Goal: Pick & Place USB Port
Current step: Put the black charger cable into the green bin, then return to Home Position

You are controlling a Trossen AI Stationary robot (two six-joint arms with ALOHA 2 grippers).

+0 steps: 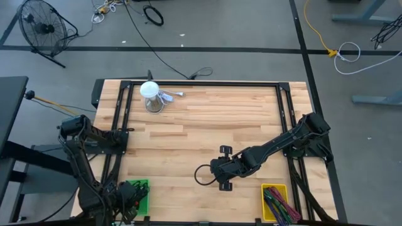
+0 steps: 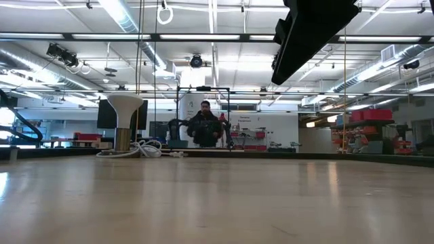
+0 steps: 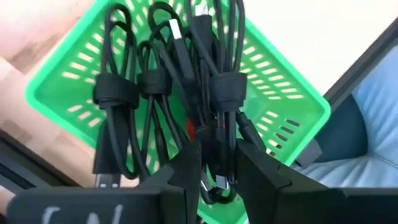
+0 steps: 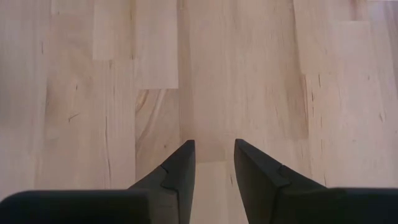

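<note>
High view: the wooden desk carries a green basket at its near left corner and a yellow bin at its near right corner. The left gripper sits over the green basket. The right gripper hangs above bare desk near the middle, beside a black cable loop. A white-topped stand with a pale cord stands near the far left corner.

Low view: the same stand appears at the desk's far edge, with a person in the room behind. A dark arm section crosses the upper right.

Left wrist view: the left gripper is just above the green basket, which holds several bundled black USB cables. Its fingers stand slightly apart on either side of one cable end; whether they clamp it cannot be told.

Right wrist view: the right gripper points at bare desk. Its fingers are parted with nothing between them.
</note>
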